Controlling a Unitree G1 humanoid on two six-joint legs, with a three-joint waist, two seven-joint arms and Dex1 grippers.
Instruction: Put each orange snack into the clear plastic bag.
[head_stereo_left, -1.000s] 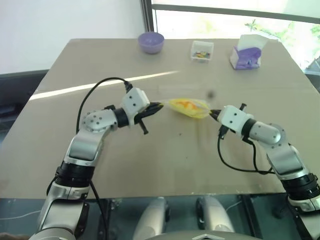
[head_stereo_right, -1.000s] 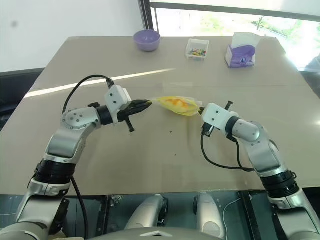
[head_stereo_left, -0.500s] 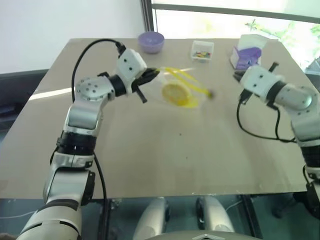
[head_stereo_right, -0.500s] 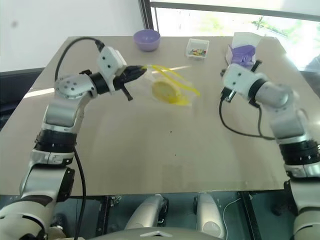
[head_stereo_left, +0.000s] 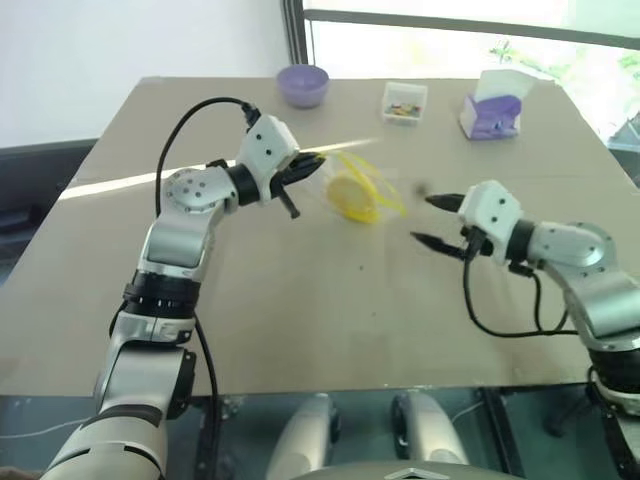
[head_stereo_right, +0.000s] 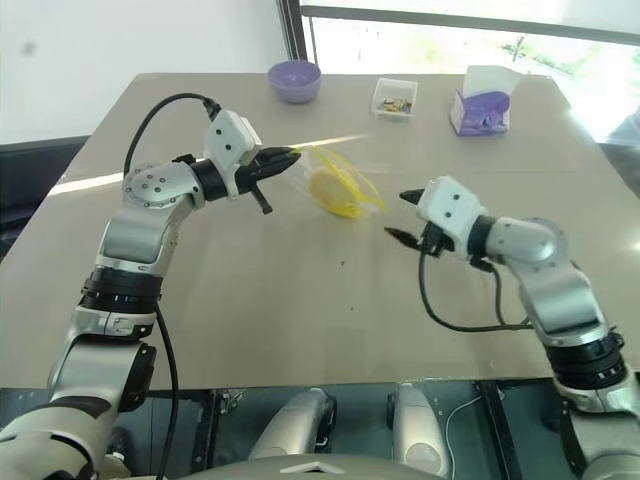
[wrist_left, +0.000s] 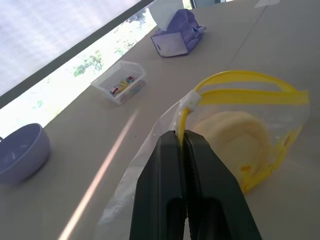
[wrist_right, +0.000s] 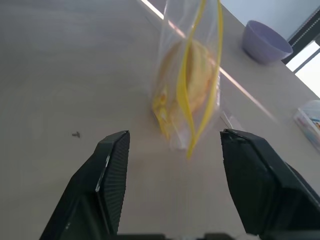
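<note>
One orange snack (head_stereo_left: 349, 190) sits inside the clear plastic bag (head_stereo_left: 358, 192), pinched by the closed left tool (head_stereo_left: 318, 163) above the tabletop (head_stereo_left: 300, 300), so the wide-open, empty right tool (head_stereo_left: 428, 220) should close gently on the yellow strip.

a thin, transparent, crinkly plastic zip bag (wrist_left: 235, 130) with a glossy yellow seal strip holds a matt pale golden-orange round bun (wrist_left: 235, 137). the smooth beige table (head_stereo_left: 300, 300) looks matt. a small purple bowl (head_stereo_left: 302, 84) looks like smooth plastic.
</note>
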